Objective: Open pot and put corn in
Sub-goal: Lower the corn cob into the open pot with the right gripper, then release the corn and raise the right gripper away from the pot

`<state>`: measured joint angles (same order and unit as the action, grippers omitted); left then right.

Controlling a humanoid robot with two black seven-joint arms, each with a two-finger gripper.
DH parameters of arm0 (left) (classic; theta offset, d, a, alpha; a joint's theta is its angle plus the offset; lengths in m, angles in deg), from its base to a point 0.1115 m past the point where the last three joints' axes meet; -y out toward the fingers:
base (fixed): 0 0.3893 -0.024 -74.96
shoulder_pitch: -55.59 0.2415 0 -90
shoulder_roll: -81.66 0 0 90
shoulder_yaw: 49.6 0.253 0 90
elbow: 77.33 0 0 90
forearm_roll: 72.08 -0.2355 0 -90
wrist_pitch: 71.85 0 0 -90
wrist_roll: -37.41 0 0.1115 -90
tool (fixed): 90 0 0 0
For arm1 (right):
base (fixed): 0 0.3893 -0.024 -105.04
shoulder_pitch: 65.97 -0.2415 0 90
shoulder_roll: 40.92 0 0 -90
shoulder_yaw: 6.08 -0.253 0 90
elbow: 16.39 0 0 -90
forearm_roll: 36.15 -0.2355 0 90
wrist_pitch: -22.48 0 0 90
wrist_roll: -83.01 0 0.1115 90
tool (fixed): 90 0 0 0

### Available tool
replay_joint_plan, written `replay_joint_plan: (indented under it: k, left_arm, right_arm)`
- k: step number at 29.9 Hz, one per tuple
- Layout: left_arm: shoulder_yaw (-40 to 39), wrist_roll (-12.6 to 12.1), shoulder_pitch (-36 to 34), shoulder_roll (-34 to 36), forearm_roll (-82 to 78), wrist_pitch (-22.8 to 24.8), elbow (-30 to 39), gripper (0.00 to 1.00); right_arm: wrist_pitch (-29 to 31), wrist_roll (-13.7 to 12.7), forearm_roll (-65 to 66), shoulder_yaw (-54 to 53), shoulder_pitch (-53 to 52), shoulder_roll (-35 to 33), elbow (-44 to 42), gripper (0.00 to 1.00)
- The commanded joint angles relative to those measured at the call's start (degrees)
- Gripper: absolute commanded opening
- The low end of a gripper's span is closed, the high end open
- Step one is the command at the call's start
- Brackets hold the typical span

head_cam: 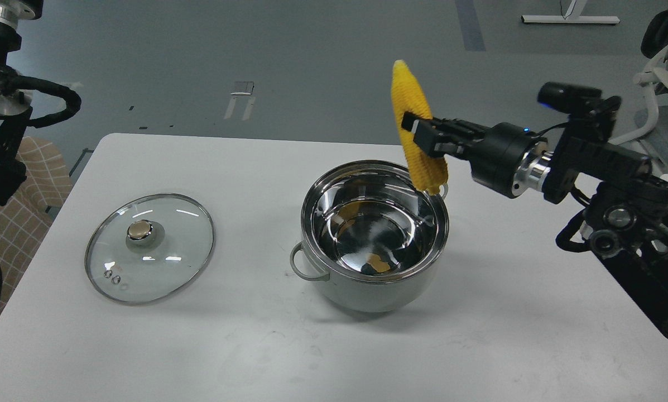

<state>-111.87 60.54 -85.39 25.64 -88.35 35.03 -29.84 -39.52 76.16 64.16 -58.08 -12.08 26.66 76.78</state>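
The pale grey-green pot (367, 290) stands open in the middle of the white table, its shiny steel inside showing. My right gripper (417, 134) is shut on the yellow corn (414, 100) and holds it nearly upright in the air, point up, over the pot's far right rim. The corn's lower end hangs just above that rim. The glass lid (149, 247) with its gold knob lies flat on the table to the left of the pot. My left arm is at the far left edge; its gripper is out of view.
The white table (479, 335) spreads around the pot. A white chair frame (654, 100) stands off the table's far right corner. The floor beyond is grey.
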Motion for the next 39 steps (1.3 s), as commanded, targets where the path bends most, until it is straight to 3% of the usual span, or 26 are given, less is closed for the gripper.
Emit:
replay_joint_plan:
  k: [1, 6, 9, 18, 21, 22, 23, 36, 39]
  left_arm:
    - [-0.4, 0.0, -0.1, -0.1, 0.0, -0.3, 0.0, 0.97]
    - [-0.1, 0.0, -0.2, -0.3, 0.0, -0.4, 0.0, 0.97]
    - [0.0, 0.0, -0.1, -0.3, 0.0, -0.3, 0.0, 0.97]
    - [-0.1, 0.0, -0.2, -0.4, 0.1, -0.3, 0.0, 0.97]
    - [-0.2, 0.1, -0.5, -0.4, 0.1, -0.3, 0.0, 0.97]
    - [-0.2, 0.0, -0.5, -0.4, 0.1, -0.3, -0.1, 0.97]
    - [-0.2, 0.1, -0.5, -0.4, 0.1, -0.3, -0.1, 0.97]
    - [-0.1, 0.1, -0.5, -0.1, 0.1, -0.3, -0.1, 0.97]
    - [-0.2, 0.1, -0.5, 0.1, 0.1, -0.3, -0.1, 0.97]
  right_arm:
    - [0.0, -0.1, 2.7, 9.6, -2.3, -0.3, -2.2, 0.00]
    - [0.0, -0.2, 4.1, 11.8, -2.2, -0.3, -3.8, 0.02]
    - [0.0, -0.1, 4.0, 12.0, -2.2, -0.3, -4.8, 0.29]
    - [0.0, -0.1, 4.1, 12.1, -1.9, 0.4, -6.0, 0.45]
    - [0.0, -0.1, 3.9, 12.0, -2.1, 0.8, -6.0, 0.68]
    - [0.0, 0.0, 3.8, 11.9, -2.1, 0.8, -5.9, 0.88]
    - [0.0, 0.1, 3.7, 11.8, -2.1, 0.8, -5.8, 0.97]
    - [0.0, 0.3, 3.7, 11.1, -2.3, 1.1, -5.8, 0.98]
    - [0.0, 0.3, 3.1, 4.8, -3.0, 3.1, -5.9, 1.00]
